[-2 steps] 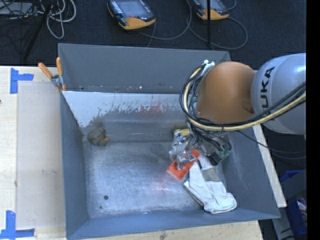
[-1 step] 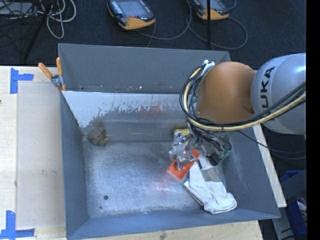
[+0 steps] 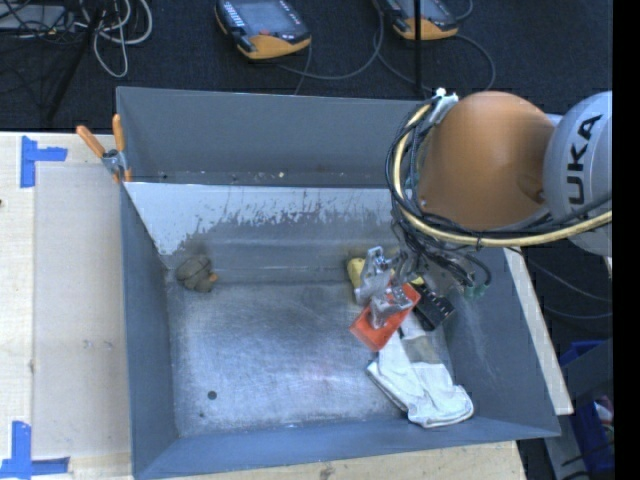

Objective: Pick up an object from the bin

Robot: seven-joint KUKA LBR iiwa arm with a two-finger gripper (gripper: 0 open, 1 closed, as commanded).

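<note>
Orange flat piece (image 3: 372, 330) | lies right of bin centre, directly beneath gripper (image 3: 383, 306) | white cloth (image 3: 422, 388) just beside | gripper parted or closed: cannot tell

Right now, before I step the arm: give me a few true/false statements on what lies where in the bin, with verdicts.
1. The gripper is in the right half of the bin, over a flat red-orange piece. True.
2. The crumpled white cloth lies in the bin's far left corner. False: it lies at the right, near the front wall, just in front of the red-orange piece.
3. A grey-brown lump sits alone at the left, near the foot of the back wall. True.
4. The small yellow thing rests against the front wall. False: it lies toward the back, just left of the gripper.
</note>
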